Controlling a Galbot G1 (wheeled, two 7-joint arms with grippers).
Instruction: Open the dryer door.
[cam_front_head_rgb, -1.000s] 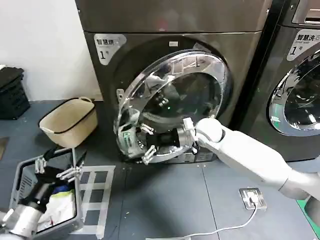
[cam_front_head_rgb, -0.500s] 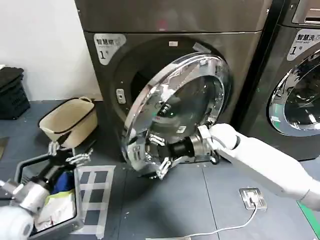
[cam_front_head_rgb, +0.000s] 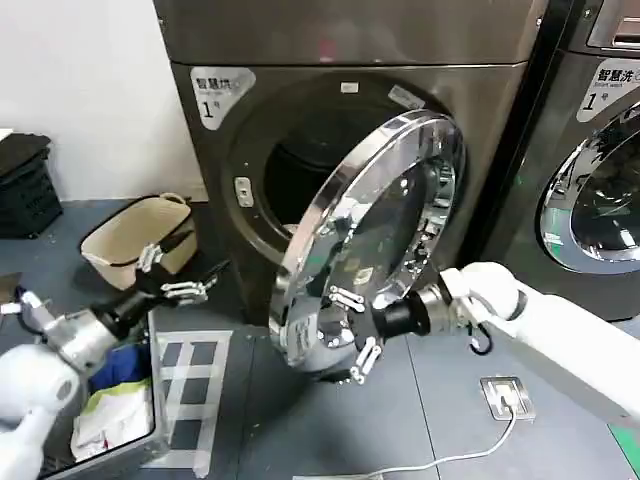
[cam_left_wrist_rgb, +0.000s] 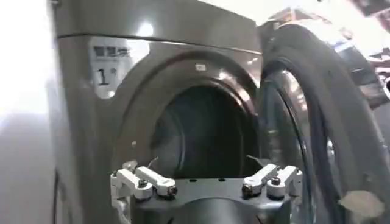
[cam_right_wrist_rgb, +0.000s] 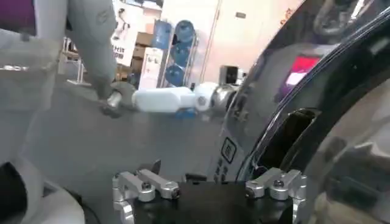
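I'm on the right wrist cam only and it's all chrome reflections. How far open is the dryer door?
Observer: In the head view, the dryer door stands swung well out, hinged on its right. The drum opening of the dryer is exposed.
Operator: Right claw where?
Observer: The right claw is open, at the door's lower outer face.
Operator: Left arm?
Observer: The left claw is open, hovering left of the dryer and aimed at the opening.
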